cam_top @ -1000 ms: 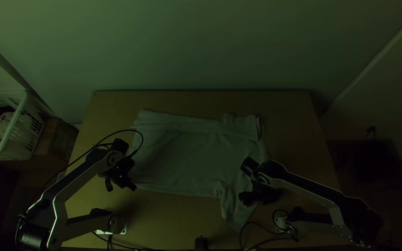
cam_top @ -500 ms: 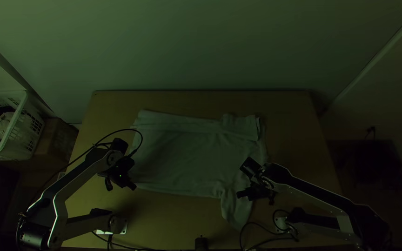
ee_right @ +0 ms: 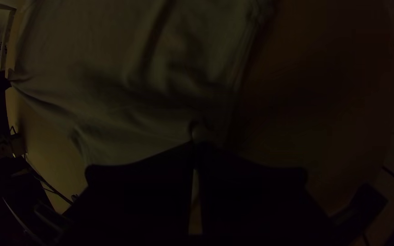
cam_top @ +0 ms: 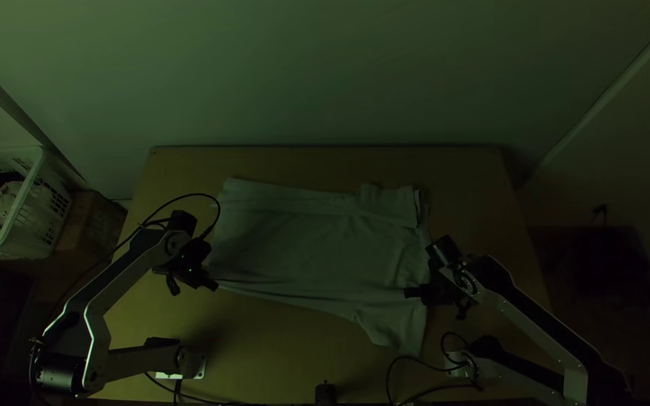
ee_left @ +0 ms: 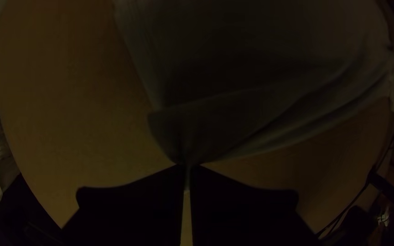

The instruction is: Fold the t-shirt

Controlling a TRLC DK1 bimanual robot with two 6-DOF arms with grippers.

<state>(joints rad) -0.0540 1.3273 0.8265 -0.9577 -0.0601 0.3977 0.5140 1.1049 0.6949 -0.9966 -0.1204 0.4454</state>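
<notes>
Pale grey cloth, the t-shirt (cam_top: 317, 248) lies mostly spread across the middle of the light wooden table (cam_top: 317, 162). Along its far side runs a long folded strip, and at that strip's right end a sleeve (cam_top: 393, 204) lies flat, laid parallel to the table's far edge. On the near side, toward the right, the other sleeve (cam_top: 396, 327) pokes out toward the arms' bases, and the near edge of the shirt slopes in pulled creases between the two grippers.

To the grippers now! At the shirt's near left corner is the left gripper (cam_top: 214, 285), black and flat-fingered; its wrist view shows the jaws nearly together, pinching a gathered bit of that corner. Across at the right, just above the near sleeve, sits the right gripper (cam_top: 408, 292), its jaws also nearly together, nipping a small tuft of cloth.

Farther out, a thin black cable (cam_top: 189, 195) loops over the left arm, and a small dark cylinder (cam_top: 326, 394) stands at the table's near edge between the bases. Off to the left, beyond the tabletop, a white plastic basket (cam_top: 30, 197) with slotted sides holds pale and dark things, a brown box (cam_top: 98, 224) right beside it.
</notes>
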